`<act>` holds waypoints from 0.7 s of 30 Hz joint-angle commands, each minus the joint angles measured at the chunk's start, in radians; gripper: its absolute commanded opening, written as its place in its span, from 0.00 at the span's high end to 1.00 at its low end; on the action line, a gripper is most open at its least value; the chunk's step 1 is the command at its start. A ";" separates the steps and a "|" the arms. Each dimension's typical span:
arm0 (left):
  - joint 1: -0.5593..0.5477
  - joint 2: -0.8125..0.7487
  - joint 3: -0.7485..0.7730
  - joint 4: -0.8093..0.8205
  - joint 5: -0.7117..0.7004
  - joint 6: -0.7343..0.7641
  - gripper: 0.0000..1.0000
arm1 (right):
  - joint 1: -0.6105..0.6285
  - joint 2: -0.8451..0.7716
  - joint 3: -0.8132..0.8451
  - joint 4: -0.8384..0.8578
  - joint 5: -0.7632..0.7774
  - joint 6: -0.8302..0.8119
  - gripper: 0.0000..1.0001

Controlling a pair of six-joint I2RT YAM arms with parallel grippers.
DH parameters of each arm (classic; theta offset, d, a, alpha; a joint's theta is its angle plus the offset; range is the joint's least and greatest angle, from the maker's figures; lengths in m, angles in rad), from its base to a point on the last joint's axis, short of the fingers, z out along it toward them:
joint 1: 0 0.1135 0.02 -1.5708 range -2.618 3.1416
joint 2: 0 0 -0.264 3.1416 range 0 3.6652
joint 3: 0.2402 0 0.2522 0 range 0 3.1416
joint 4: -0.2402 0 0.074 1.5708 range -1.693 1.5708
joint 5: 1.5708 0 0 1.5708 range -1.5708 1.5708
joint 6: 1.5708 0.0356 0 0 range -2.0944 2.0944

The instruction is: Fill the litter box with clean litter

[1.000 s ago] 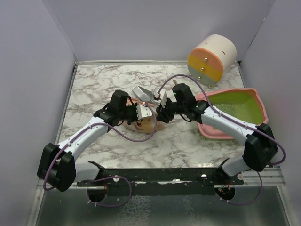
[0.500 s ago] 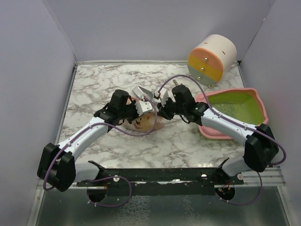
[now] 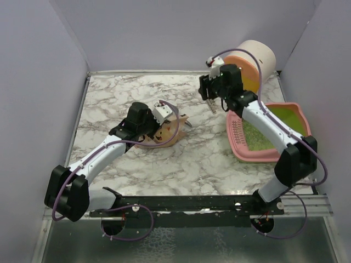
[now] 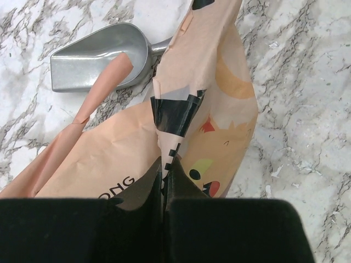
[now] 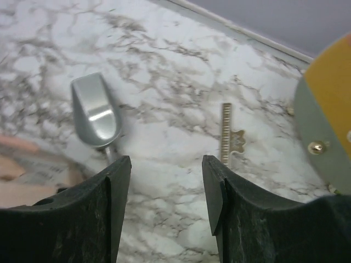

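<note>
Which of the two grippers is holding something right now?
The left gripper: its jaws are shut on the tan paper bag with the cartoon face. The right gripper hangs open and empty above the marble table.

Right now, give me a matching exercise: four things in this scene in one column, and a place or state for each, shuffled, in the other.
1 paper bag
2 metal scoop
3 litter box
4 round drum

a lying free on the table
b far right corner
c pinched in the left gripper
d right side, holding litter

Pairs: 1-c, 2-a, 3-d, 4-b.
</note>
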 commanded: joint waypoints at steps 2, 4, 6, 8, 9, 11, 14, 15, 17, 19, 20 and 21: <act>-0.003 -0.022 0.044 0.226 0.043 -0.086 1.00 | -0.216 0.267 0.203 -0.126 -0.098 0.120 0.46; -0.004 -0.032 0.034 0.242 0.056 -0.086 1.00 | -0.251 0.357 0.274 -0.145 -0.126 0.124 0.49; -0.006 -0.046 0.017 0.261 0.075 -0.079 1.00 | -0.261 0.442 0.342 -0.177 -0.137 0.117 0.50; -0.007 -0.060 0.001 0.284 0.093 -0.080 1.00 | -0.262 0.514 0.388 -0.203 -0.139 0.116 0.50; -0.008 -0.067 -0.007 0.292 0.102 -0.081 1.00 | -0.263 0.540 0.402 -0.208 -0.137 0.118 0.50; -0.010 -0.072 -0.016 0.300 0.105 -0.080 1.00 | -0.263 0.584 0.420 -0.216 -0.133 0.124 0.50; -0.011 -0.073 -0.015 0.294 0.100 -0.077 1.00 | -0.265 0.628 0.416 -0.206 -0.125 0.131 0.49; -0.012 -0.074 -0.015 0.294 0.102 -0.078 1.00 | -0.265 0.638 0.413 -0.203 -0.124 0.131 0.49; -0.012 -0.075 -0.015 0.297 0.110 -0.082 1.00 | -0.266 0.653 0.404 -0.193 -0.117 0.132 0.49; -0.012 -0.074 -0.015 0.299 0.113 -0.086 1.00 | -0.268 0.666 0.401 -0.189 -0.110 0.131 0.49; -0.012 -0.073 -0.015 0.300 0.117 -0.087 1.00 | -0.269 0.670 0.400 -0.187 -0.108 0.130 0.49; -0.012 -0.072 -0.015 0.300 0.120 -0.086 1.00 | -0.270 0.672 0.398 -0.184 -0.106 0.130 0.49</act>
